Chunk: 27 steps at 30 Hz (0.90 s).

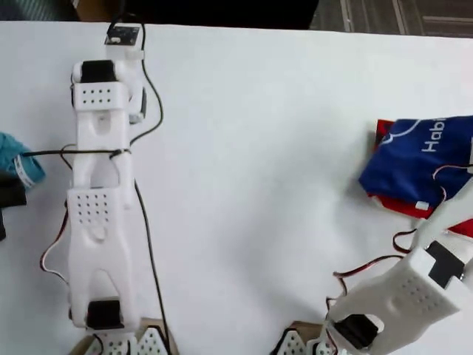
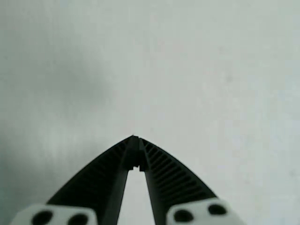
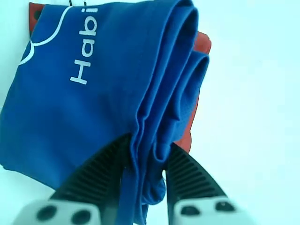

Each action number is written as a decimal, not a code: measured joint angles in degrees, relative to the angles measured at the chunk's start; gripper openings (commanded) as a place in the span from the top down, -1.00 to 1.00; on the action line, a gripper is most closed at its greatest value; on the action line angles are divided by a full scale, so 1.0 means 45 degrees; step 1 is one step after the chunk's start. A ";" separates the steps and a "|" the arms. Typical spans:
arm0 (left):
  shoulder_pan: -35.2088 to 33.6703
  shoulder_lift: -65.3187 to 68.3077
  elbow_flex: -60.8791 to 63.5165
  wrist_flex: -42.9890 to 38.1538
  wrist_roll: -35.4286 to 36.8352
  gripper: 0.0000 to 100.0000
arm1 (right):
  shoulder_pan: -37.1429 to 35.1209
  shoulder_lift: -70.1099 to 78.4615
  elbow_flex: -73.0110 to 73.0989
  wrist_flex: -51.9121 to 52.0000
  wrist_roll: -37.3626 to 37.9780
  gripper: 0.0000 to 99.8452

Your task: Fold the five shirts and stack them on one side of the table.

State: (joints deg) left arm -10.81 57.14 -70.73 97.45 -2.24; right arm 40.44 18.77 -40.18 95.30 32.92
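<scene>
white table [image 1: 259, 148], grey floor [image 1: 399, 15] beyond | left gripper [image 2: 134, 140] pressed together | right gripper [image 3: 148, 151] pinching blue shirt [image 3: 84, 117]

bright even light, soft shadows on table [image 1: 259, 148]

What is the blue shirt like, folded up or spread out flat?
Folded. The blue shirt shows several stacked layers along one edge and lies on red fabric. The right gripper clamps that layered edge.
</scene>
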 measured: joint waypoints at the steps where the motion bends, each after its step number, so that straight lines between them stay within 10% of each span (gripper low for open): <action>1: 0.0000 0.0000 0.0000 0.0000 0.0000 0.94 | 0.0039 0.0117 0.0000 -0.0078 0.0078 0.96; 15: -0.0215 0.0000 -0.0684 0.0352 0.0000 0.94 | 0.0684 0.2676 0.0000 -0.1954 0.0098 0.93; 27: -0.0352 0.0000 -0.3204 0.0879 0.0000 0.94 | 0.0938 0.2716 -0.0879 -0.2012 0.0098 0.30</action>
State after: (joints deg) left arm -12.40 57.14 -85.14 101.41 -2.24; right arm 44.66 30.99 -44.13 86.24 33.36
